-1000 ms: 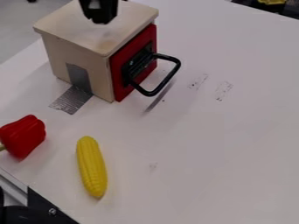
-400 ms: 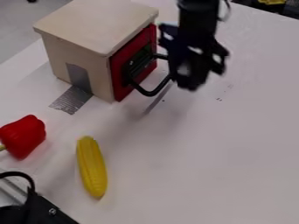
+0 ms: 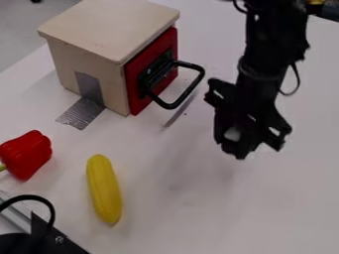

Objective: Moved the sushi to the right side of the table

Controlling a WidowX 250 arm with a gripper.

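Just right of the middle of the view, low on the black gripper [image 3: 240,149], a pale patch [image 3: 232,134] shows; whether it is the sushi or white tabletop seen through a gap, I cannot tell, so the sushi's place is uncertain. How far the gripper is open, and whether it has hold of anything, I cannot tell either. It hangs over the white table [image 3: 218,213], whose bare top runs from its three o'clock round to seven, out to the edge of the view.

At the gripper's ten o'clock, near but apart, is the black handle [image 3: 194,89] on the red door [image 3: 135,84] of a wooden box [image 3: 112,25], which sits between ten and eleven. Grey tape [image 3: 81,113] runs from the box's side onto the table. Toward eight lies the yellow corn [image 3: 104,189], well apart, its upper end tipped to eleven; at nine, farther off, a red pepper [image 3: 27,155]. A metal rail [image 3: 15,214] and a black cable [image 3: 46,202] mark the table's lower-left edge, out at eight.
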